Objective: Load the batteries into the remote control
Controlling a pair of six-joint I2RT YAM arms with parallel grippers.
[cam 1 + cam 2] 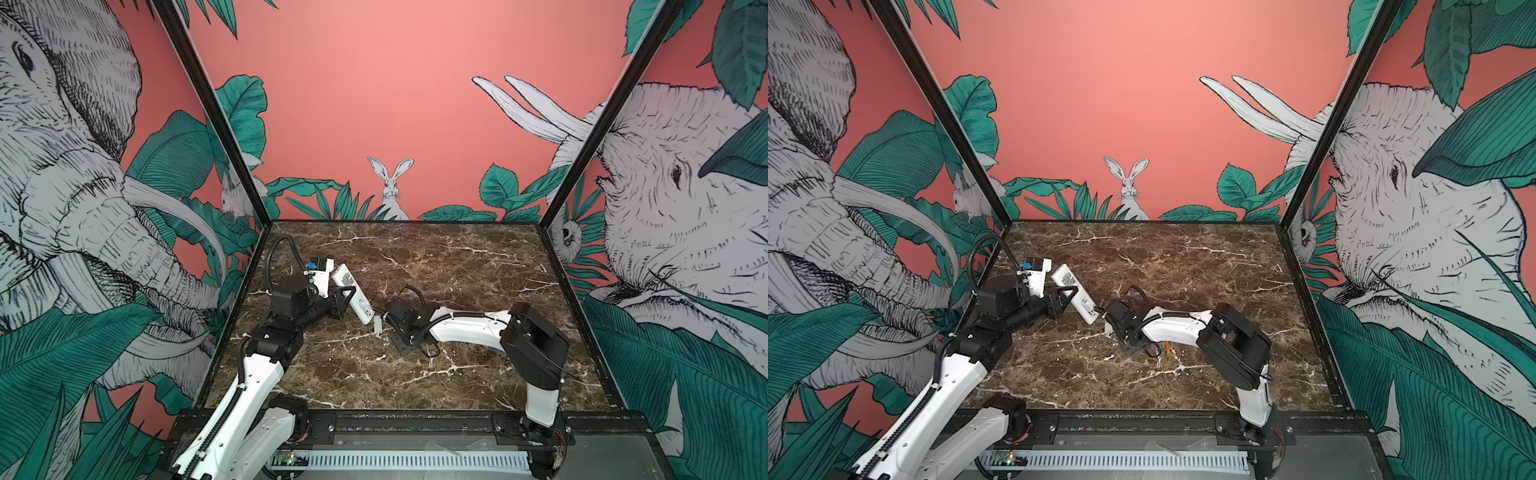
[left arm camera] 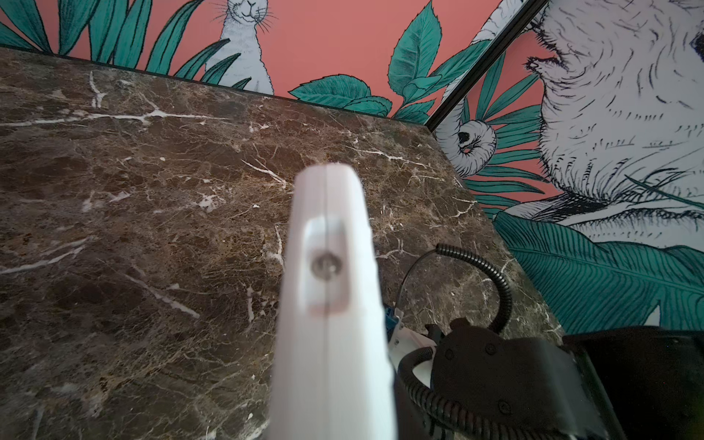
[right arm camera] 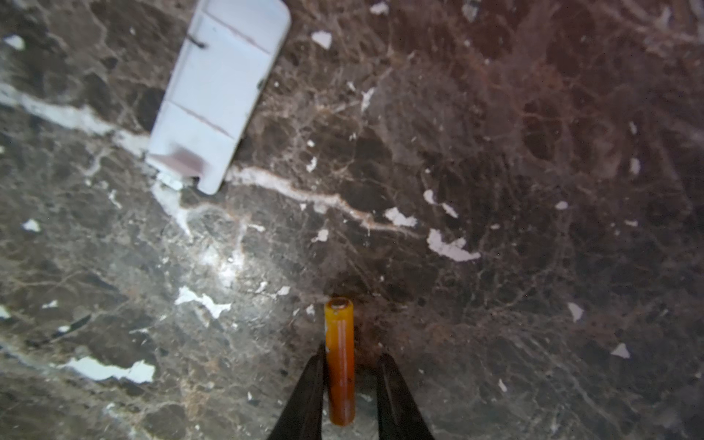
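Left tool point(image 1: 343, 301) clamped on the remote control point(image 1: 357, 302), tilted over the tabletop point(image 1: 457, 270); its dark back label point(image 1: 347, 279) unreadable; right tool point(image 3: 353, 352) straddles an orange battery point(image 3: 339, 362); not gripped yet.

Brown marble table point(image 1: 457, 266), white veins everywhere, and the small white cover point(image 3: 217, 95) lies flat on it, two thin lines across its face. Behind, coral walls point(image 1: 395, 83): a rabbit point(image 1: 390, 187) dead centre on the back wall, elephants point(image 1: 62, 166) on both sides, green leaves point(image 1: 241, 112) all round. Black posts point(image 1: 580, 166) mark the corners. A white slotted duct point(image 1: 415, 460) runs along the front, below the table.
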